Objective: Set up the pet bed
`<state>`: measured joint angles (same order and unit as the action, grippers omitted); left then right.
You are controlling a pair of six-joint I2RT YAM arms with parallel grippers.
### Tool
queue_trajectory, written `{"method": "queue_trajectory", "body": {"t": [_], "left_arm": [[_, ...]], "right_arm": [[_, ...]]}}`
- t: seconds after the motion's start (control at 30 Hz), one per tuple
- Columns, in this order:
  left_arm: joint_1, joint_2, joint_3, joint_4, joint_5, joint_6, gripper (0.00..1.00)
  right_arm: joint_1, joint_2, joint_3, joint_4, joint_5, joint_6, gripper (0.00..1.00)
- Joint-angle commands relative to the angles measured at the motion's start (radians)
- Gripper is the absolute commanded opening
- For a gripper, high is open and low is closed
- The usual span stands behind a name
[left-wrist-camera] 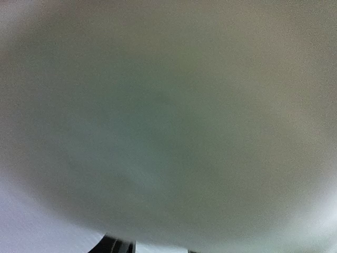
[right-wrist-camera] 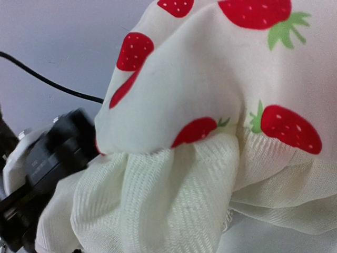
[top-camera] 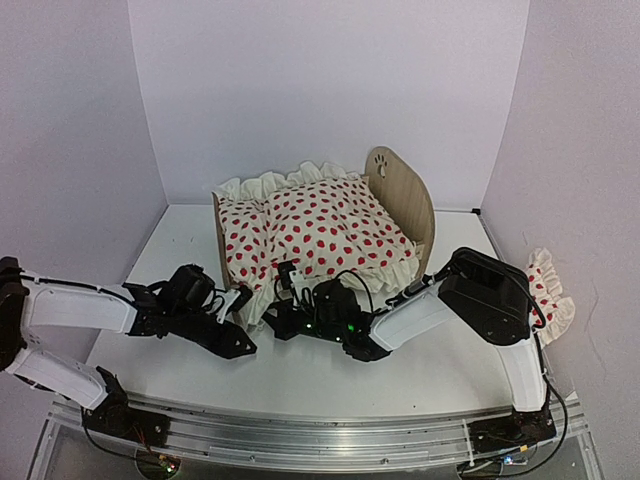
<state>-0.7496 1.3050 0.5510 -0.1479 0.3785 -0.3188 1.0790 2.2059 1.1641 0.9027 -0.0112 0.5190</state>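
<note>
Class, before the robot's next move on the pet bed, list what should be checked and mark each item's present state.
1. Duvet spread over the pet bed: ok.
2. Right tool shut at the duvet's near edge: ok.
3. Right tool actually gripping fabric: cannot tell.
4. Left tool open or shut: cannot tell, its camera view is blurred.
5. Pillow on the bed: not ok, it lies off to the bed's right.

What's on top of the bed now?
A strawberry duvet covers the bed, its ruffle hanging over the near side. Any mattress is hidden beneath it. The pillow lies off the bed, by the right wall.
</note>
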Motion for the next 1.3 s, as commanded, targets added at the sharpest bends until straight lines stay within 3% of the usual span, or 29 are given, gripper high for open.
{"method": "queue_trajectory", "body": {"t": [0.0,0.17,0.37,0.53,0.87,1.03,1.27], "left_arm": [[-0.111,-0.075,-0.076,0.107,-0.148,-0.038,0.35],[-0.148,-0.025,-0.128,0.253,-0.257,-0.009,0.39],[-0.148,0.012,-0.137,0.449,-0.347,0.165,0.45],[-0.148,0.048,-0.183,0.533,-0.314,0.177,0.43],[-0.082,0.232,-0.158,0.692,-0.492,0.172,0.50],[-0.074,0.281,-0.167,0.845,-0.442,0.285,0.49],[-0.073,0.352,-0.162,0.928,-0.439,0.302,0.46]], "right_arm": [[0.004,-0.020,0.037,0.013,0.011,-0.008,0.00],[-0.013,-0.019,0.066,0.012,-0.032,0.025,0.00],[-0.039,-0.056,0.056,-0.005,-0.062,0.028,0.00],[-0.044,-0.045,0.078,-0.022,-0.070,0.030,0.00],[-0.044,-0.076,0.090,-0.030,-0.060,0.018,0.00],[-0.045,-0.087,0.091,-0.058,-0.077,0.011,0.00],[-0.044,-0.091,0.082,-0.063,-0.077,0.013,0.00]]}}
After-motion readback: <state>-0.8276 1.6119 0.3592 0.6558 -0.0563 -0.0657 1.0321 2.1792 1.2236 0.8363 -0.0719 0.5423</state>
